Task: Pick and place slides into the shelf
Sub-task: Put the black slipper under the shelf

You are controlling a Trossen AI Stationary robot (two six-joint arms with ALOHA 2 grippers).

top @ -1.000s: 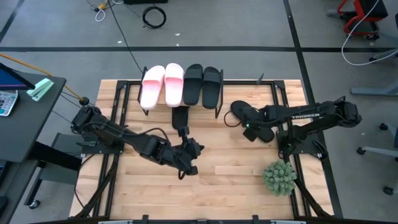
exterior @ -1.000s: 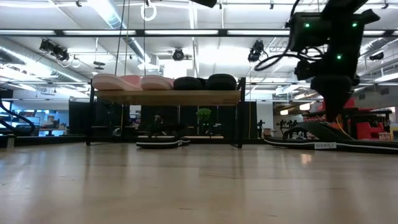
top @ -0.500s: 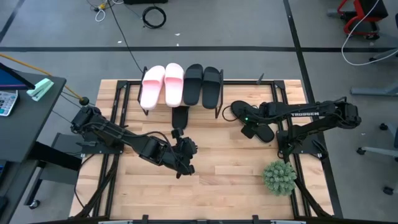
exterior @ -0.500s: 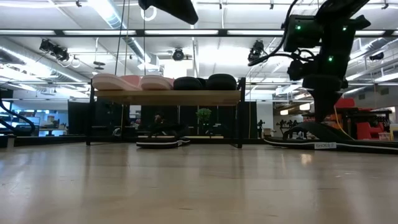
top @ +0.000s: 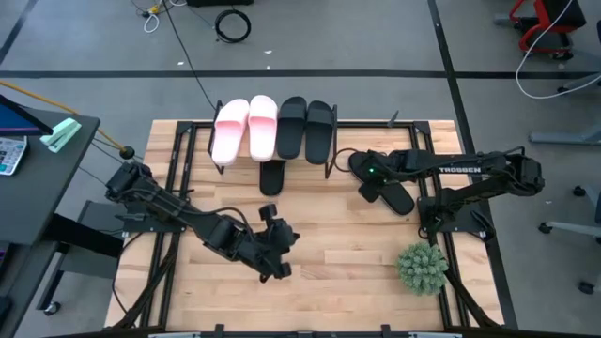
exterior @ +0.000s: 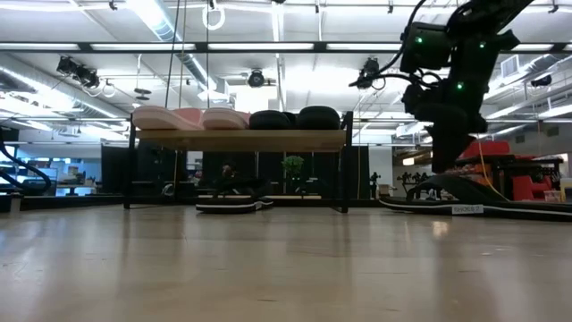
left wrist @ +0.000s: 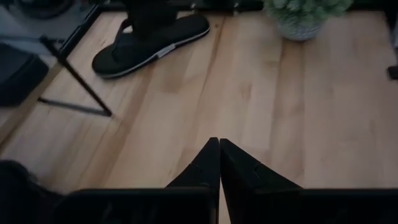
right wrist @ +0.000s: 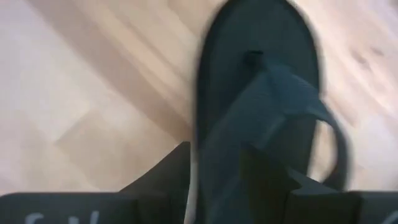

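The shelf point(exterior: 241, 139) stands at the table's far side, with two pale pink slides point(top: 239, 127) and two black slides point(top: 307, 127) resting sole-down on its top board. One thin black flip-flop point(top: 270, 176) lies flat on the table under the shelf. The other flip-flop point(top: 394, 192) lies flat at the right. My right gripper point(top: 368, 174) hovers open over that flip-flop; in its wrist view point(right wrist: 217, 174) the fingers stand either side of the strap point(right wrist: 280, 99). My left gripper point(top: 285, 237) is shut over bare wood at the table's middle point(left wrist: 219, 146).
A small potted plant point(top: 421, 266) stands near the table's right near corner. Black mounting frames point(top: 441, 216) run along both sides of the table. Bare wood lies between the two arms and in front of the shelf.
My right gripper has travelled along the right flip-flop toward the table's far edge and a little left. My left gripper has drawn back slightly toward the near edge. The slides and both flip-flops have stayed where they were.
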